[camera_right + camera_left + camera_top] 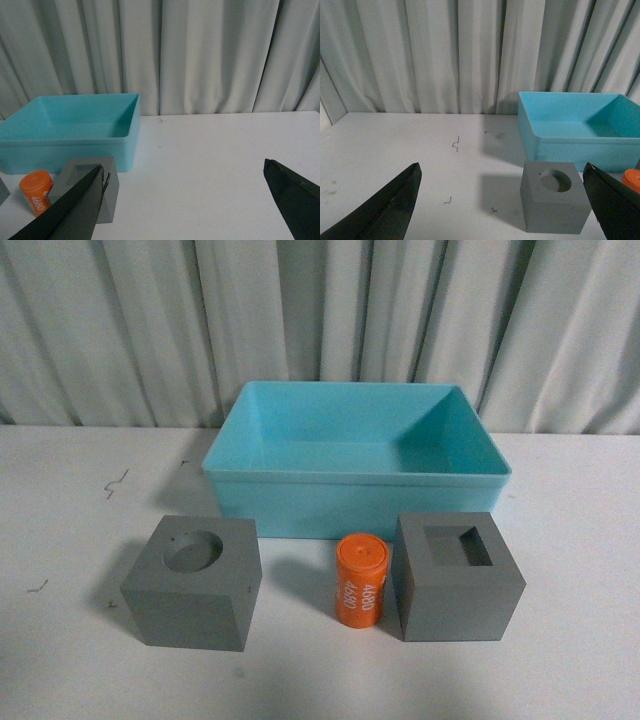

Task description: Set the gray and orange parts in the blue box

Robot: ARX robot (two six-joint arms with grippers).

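Observation:
A gray cube with a round hole [193, 582] stands front left on the white table, also the gray cube [554, 202] in the left wrist view. A gray cube with a square hole [455, 575] stands front right, partly behind a finger in the right wrist view [107, 190]. Between them stands the orange cylinder [359, 578] printed "4680" [36, 191]. The blue box [355, 455] sits empty behind them. My left gripper [502, 172] is open, short of the round-hole cube. My right gripper [184, 167] is open over bare table. Neither arm shows in the front view.
A pale curtain [320, 320] closes off the back of the table. Small dark marks [455, 144] dot the tabletop left of the box.

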